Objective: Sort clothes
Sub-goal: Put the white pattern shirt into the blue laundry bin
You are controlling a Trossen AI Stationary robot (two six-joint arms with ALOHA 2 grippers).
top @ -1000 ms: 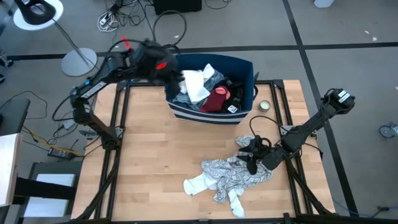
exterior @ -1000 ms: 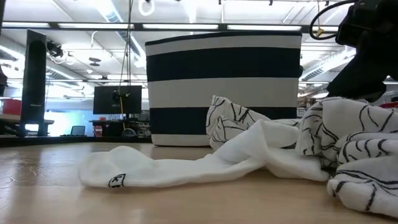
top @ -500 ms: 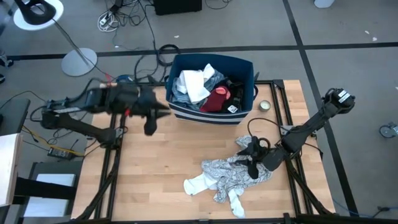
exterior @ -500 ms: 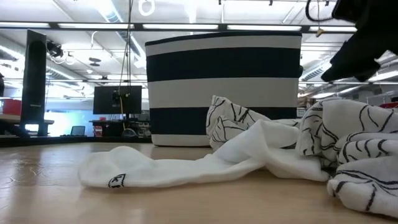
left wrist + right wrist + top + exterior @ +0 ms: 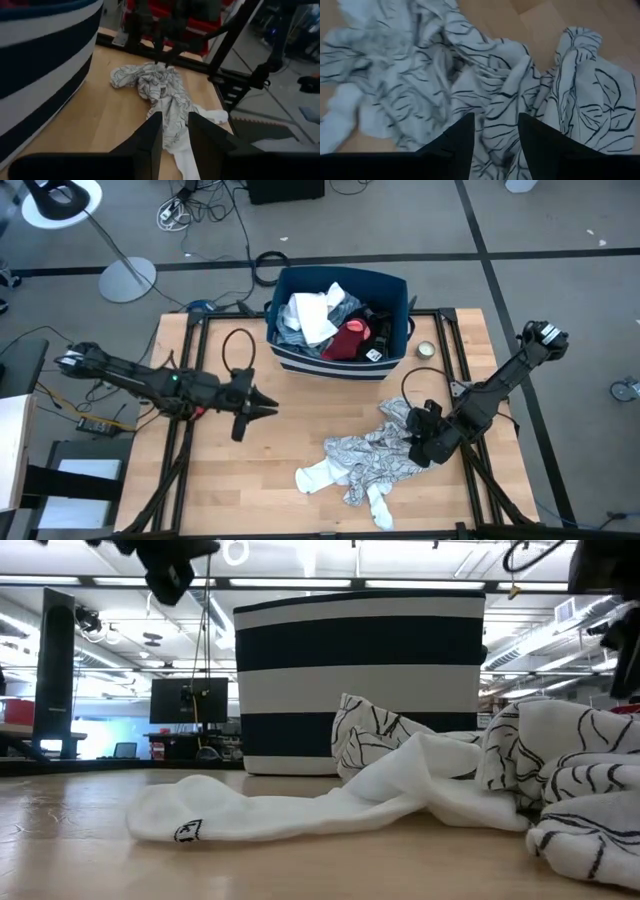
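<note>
Broadly, the wooden table (image 5: 240, 480) carried everything, and the dark blue bin with white stripes (image 5: 340, 360) stood at its far edge, serving as the landmark. Inside the bin lay a heap of clothes: a white garment (image 5: 315, 315) toward its left side, a dark red garment (image 5: 350, 338) near the middle, a blue striped piece (image 5: 295, 337) against the near-left wall, and black items (image 5: 380, 320) toward the right. What lay deeper in the bin could not be told.

Out on the table, nearer than the bin and a little to its right, the black-and-white patterned garment (image 5: 375, 460) lay crumpled, with a white sock-like piece (image 5: 320, 476) stretched out of its left side and another white end (image 5: 380, 508) at its near side.

Left of the bin, above the table, the left gripper (image 5: 262, 407) hung with its fingers (image 5: 150, 140) set a narrow gap apart, holding nothing. On the far side of the patterned garment from it, nearer than the bin's right corner, the right gripper (image 5: 420, 445) sat low over the garment's right edge, its fingers (image 5: 457, 137) parted over the cloth; they did not yet have hold of it.

A small round tin (image 5: 426, 349) sat just right of the bin.
</note>
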